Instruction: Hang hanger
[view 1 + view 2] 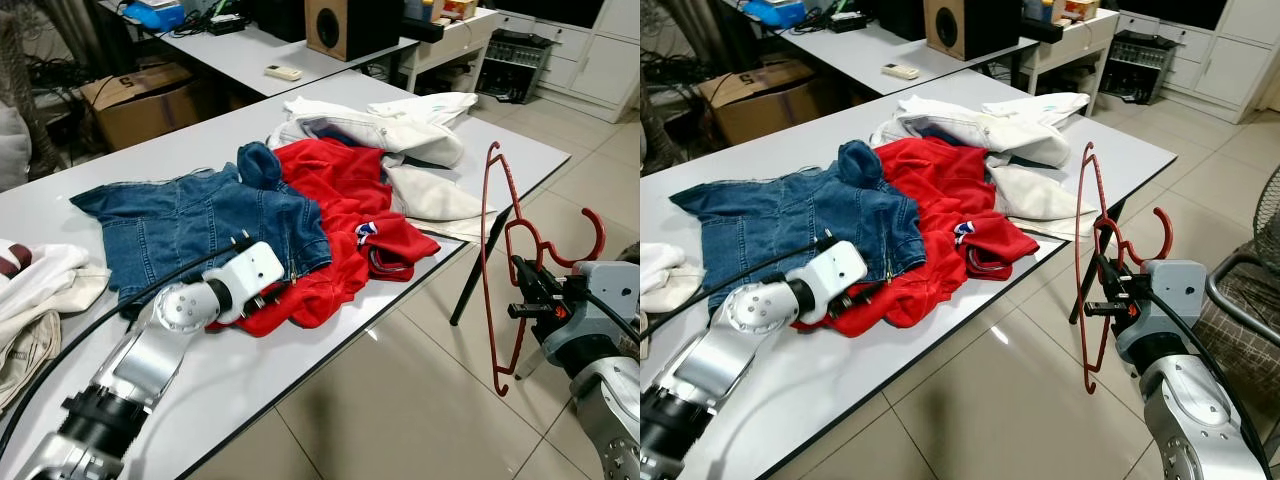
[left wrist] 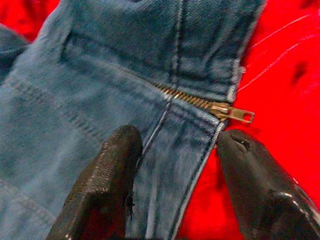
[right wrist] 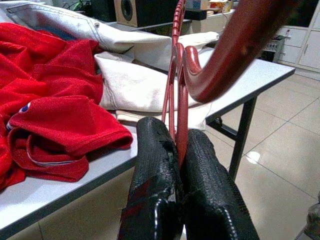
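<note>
Red shirt [image 1: 345,200]: partly buried under the denim jacket [image 1: 190,225].
Left pincer [image 1: 262,296]: fingertips in view, astride the jacket's zippered edge.
Hanger [image 3: 235,47]: hook blurred, cut off by the wrist picture's edge.

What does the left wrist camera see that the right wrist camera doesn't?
Left wrist view alone: the left gripper, open, its black fingers straddling the blue denim jacket beside a brass zipper pull.

Right wrist view alone: the right gripper shut on the red hanger, with a white garment, the table edge, a speaker and the tiled floor.

Both: the red shirt, bunched on the table in the right wrist view.
</note>
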`<state>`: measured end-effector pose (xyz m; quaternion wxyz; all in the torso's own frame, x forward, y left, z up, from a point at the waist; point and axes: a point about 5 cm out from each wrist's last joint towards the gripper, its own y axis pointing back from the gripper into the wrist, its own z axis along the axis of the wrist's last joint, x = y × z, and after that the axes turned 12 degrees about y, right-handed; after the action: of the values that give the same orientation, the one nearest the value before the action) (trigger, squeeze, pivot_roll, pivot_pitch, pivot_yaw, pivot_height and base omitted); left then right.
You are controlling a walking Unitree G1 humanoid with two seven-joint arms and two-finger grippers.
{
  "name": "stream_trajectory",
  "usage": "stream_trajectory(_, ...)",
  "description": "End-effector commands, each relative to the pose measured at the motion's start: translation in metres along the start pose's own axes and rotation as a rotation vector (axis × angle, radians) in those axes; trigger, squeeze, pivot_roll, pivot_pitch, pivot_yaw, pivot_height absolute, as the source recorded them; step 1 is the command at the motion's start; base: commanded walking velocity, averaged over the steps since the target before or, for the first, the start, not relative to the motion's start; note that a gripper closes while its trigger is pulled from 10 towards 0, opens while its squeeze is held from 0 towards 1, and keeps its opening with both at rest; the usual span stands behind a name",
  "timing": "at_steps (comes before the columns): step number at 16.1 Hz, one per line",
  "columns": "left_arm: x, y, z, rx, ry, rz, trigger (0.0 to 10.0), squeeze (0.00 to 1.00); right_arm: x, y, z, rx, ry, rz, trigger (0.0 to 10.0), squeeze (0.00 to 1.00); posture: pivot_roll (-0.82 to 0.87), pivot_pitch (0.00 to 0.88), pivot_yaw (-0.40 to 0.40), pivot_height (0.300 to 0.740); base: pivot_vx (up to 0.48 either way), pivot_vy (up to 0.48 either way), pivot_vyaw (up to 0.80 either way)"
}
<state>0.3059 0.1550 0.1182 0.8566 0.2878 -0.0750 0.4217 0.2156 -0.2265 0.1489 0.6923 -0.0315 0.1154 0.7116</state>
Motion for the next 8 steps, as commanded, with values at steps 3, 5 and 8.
stream_trajectory(3, 0.008, -0.002, 0.000, 0.038, -0.142, 0.059, 10.0, 0.00, 0.000, 0.000, 0.008, -0.030, 0.010, 0.012, 10.0, 0.00, -0.24, 0.000, 0.035, 0.740, 0.000, 0.000, 0.00)
stream_trajectory(5, 0.012, -0.001, -0.002, 0.049, -0.197, 0.071, 10.0, 0.00, 0.000, -0.001, 0.008, -0.033, 0.011, 0.010, 10.0, 0.00, -0.24, 0.000, 0.034, 0.740, 0.000, 0.000, 0.00)
stream_trajectory(8, 0.027, 0.007, 0.012, -0.052, -0.202, 0.150, 10.0, 0.00, -0.001, -0.002, 0.009, -0.040, 0.009, 0.003, 10.0, 0.00, -0.23, 0.000, 0.035, 0.740, 0.000, 0.000, 0.00)
